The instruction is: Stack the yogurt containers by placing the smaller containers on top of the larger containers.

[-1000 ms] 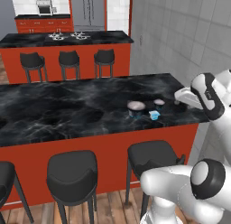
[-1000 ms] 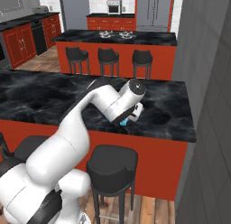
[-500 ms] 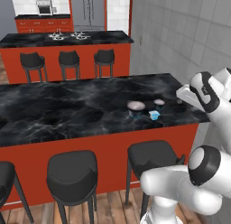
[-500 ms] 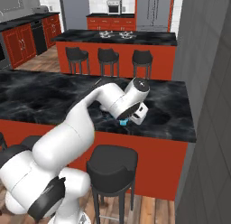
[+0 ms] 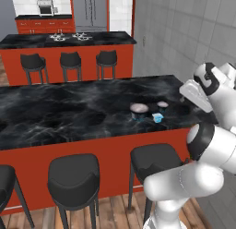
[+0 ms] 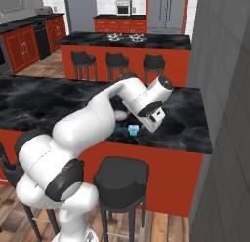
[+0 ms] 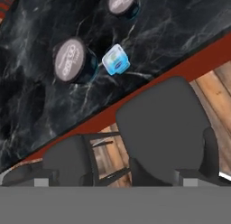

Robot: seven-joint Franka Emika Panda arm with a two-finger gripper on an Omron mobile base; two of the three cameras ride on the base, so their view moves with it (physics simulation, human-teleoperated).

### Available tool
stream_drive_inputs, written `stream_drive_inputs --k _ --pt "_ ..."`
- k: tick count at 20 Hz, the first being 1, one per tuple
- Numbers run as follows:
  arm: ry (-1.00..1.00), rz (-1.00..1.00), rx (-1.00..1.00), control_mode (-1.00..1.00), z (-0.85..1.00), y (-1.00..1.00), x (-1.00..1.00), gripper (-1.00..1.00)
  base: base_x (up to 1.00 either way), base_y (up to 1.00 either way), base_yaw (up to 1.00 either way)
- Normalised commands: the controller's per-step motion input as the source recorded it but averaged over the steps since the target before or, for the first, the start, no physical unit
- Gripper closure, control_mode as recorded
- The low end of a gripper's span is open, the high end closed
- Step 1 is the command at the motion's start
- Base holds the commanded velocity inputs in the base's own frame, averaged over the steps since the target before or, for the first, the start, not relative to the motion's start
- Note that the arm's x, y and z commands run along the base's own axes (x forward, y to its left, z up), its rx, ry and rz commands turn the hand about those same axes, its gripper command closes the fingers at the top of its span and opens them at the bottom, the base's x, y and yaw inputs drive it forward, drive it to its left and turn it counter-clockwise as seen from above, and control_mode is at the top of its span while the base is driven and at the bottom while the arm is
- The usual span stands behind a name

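Claw (image 6: 155,120) lifted rightward, stools (image 7: 164,128) below

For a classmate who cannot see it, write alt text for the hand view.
Three yogurt containers sit apart on a black marble counter: a wide tub, a light-blue cup beside it, and a dark cup further off. Dark bar stools stand below the counter's red edge.

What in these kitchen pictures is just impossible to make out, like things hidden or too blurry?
- Gripper fingers: open or shut cannot be told; in the left base view the hand's white body covers them.
- Large tub: lid print too blurred to read in the hand view.
- Large tub in the right base view: mostly behind the arm.
- Dark small cup: cut by the hand view's top edge.
- Light blue cup: too small for detail in the left base view.
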Motion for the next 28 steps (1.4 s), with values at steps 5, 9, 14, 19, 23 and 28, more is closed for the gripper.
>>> stream_drive_inputs --k 5,9,14,19,23,28 --pt "-0.01 0.00 0.10 -1.00 -0.13 -0.10 0.08 -1.00 0.00 0.00 0.00" --pt "-0.04 0.00 0.01 -1.00 -0.10 0.00 0.08 -1.00 0.00 0.00 0.00" --pt "-0.03 0.00 0.00 -1.00 -0.28 0.00 0.11 -1.00 0.00 0.00 0.00" --pt "-0.03 0.00 0.00 -1.00 -0.26 0.02 0.17 -1.00 0.00 0.00 0.00" --pt "-0.02 0.00 0.00 -1.00 -0.24 0.01 0.19 -1.00 0.00 0.00 0.00" --pt "0.00 0.00 0.00 -1.00 -0.11 0.00 0.26 -1.00 0.00 0.00 0.00"
